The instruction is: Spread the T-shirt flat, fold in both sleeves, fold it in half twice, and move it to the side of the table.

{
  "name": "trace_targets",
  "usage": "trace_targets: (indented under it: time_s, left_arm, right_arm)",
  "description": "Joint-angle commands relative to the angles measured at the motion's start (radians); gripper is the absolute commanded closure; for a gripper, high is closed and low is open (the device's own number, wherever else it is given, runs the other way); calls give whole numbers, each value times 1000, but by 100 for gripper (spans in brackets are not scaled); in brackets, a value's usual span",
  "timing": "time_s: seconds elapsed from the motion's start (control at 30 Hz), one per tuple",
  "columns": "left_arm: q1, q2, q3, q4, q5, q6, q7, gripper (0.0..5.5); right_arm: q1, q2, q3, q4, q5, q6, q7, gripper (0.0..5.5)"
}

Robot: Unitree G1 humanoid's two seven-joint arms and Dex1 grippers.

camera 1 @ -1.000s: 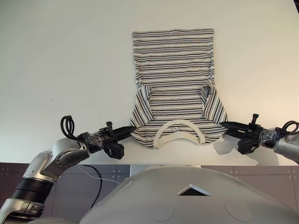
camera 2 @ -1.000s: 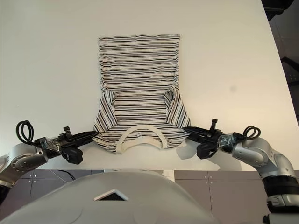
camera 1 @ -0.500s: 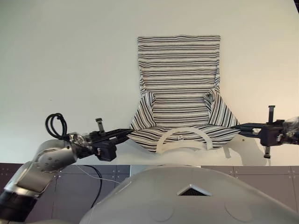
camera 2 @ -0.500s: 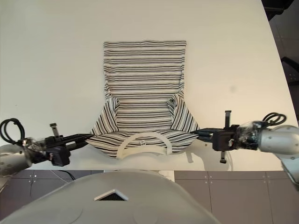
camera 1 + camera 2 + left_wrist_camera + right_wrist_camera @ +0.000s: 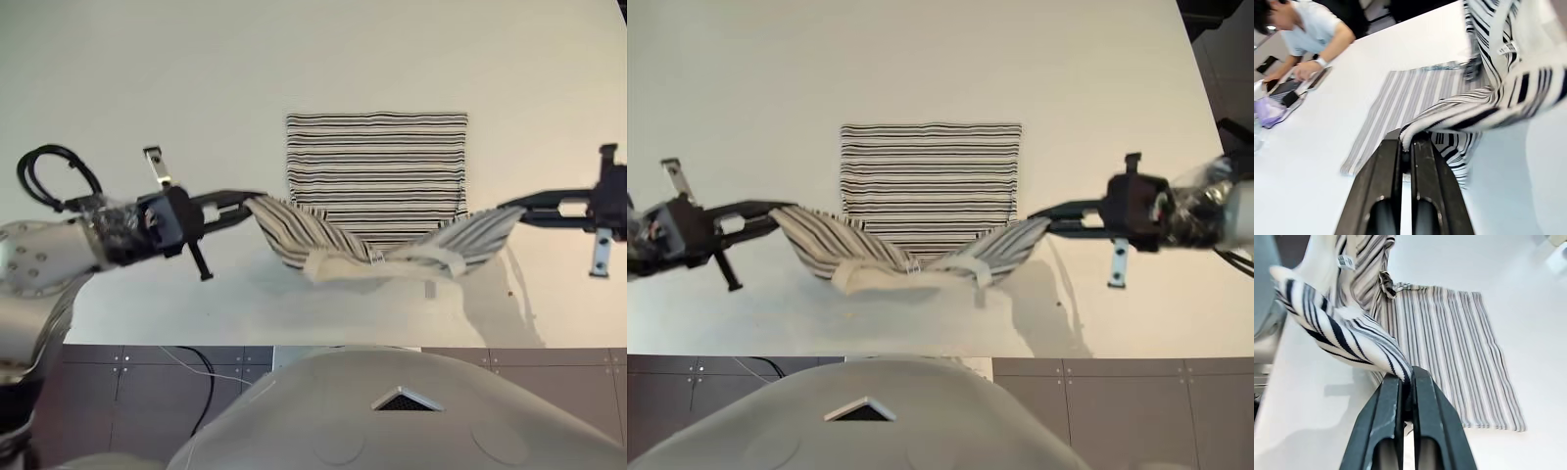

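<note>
Vs. 1 sec ago: both arms have gone up and forward. At that time the L gripper (image 5: 241, 202) and R gripper (image 5: 511, 208) were low at the near table (image 5: 147, 78) edge, at the two shoulder corners of the T-shirt (image 5: 377, 162), which lay fully flat w/ sleeves already turned in. Now each gripper is pressed together on one shoulder corner; in the wrist views the striped cloth is pinched between the dark fingers on both sides. The near half is lifted off the table and hangs between the two grippers like a hammock, and the cream collar (image 5: 911, 277) sags lowest in the middle. The far half, w/ the hem, stays flat on the table.

Meaning for the task: spreading and sleeve folds look done, and the first fold in half is in progress, approx. halfway. Next, I think, the shoulders must travel further over to the far hem and come down evenly. Risk: the sagging collar may drag or bunch under the fold if the cloth is not kept tight.
</note>
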Motion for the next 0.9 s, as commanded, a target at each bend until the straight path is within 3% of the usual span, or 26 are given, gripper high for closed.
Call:
trace_targets:
  time_s: [0.03, 0.3, 0.5, 0.6, 0.63, 0.9]
  left_arm:
    - [-180, -127, -144, 193, 152, 32, 27, 540]
    - [-534, -363, -275, 652, 317, -7, 4, 540]
    - [-660, -464, -318, 960, 412, -122, -16, 540]
    - [-709, -511, -319, 1136, 466, -181, 41, 540]
    - [-728, -531, -323, 1196, 492, -203, 76, 518]
    - [-818, -632, -272, 1434, 555, -300, 270, 389]
  right_arm:
    - [-287, 179, 186, 287, -138, 25, 22, 536]
    - [-587, 418, 289, 851, -352, -99, 15, 536]
    - [-699, 536, 269, 1157, -425, -182, -18, 536]
    - [-750, 588, 263, 1314, -470, -194, -86, 536]
    - [-755, 607, 259, 1357, -482, -206, -114, 540]
    - [-790, 721, 145, 1453, -443, -170, -239, 383]
